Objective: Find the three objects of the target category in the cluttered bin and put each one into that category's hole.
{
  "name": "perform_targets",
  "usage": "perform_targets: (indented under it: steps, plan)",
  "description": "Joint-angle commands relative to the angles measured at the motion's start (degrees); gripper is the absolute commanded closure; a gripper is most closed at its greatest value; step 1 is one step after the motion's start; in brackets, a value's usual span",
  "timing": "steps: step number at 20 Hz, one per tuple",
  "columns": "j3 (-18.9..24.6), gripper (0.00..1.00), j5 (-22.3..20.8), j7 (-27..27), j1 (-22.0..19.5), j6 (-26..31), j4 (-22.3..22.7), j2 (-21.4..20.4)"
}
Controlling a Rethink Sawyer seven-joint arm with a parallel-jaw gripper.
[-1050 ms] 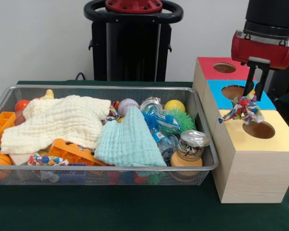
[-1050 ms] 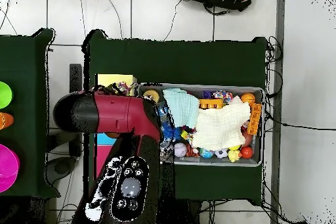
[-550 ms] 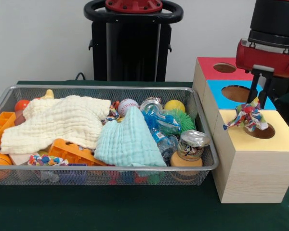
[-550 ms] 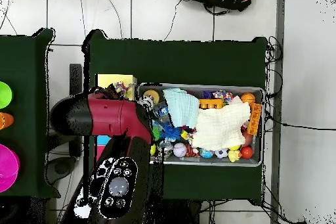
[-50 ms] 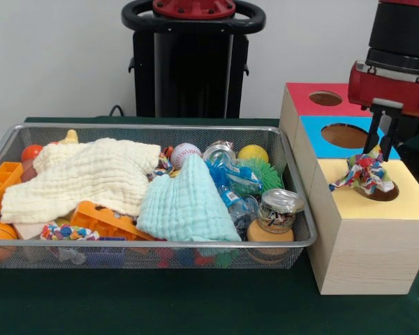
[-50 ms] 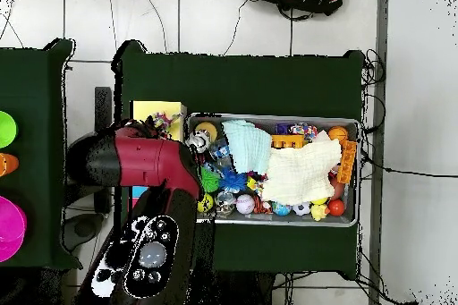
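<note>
Now rope toy (image 5: 364, 174) over yellow hole (image 5: 381, 191), gripper (image 5: 378, 149) clamped

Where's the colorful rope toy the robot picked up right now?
In the front view, the rope toy hangs from the hand at the right, over the hole in the yellow box, nearest of the three boxes.

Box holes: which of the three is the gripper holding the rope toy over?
The yellow box's hole, nearest the camera in the front view. The gripper holds the rope toy at its rim; the blue hole and red hole stand clear.
</note>
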Motion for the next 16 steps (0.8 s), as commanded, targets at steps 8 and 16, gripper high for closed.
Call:
perform_targets:
  steps: [8, 16]
  plan:
    - [1.4, 1.0, 2.9, 13.9, -1.0, -4.8, 4.2, 2.5]
    - [-1.1, 1.0, 3.8, 16.4, 1.8, -6.8, 3.4, 4.7]
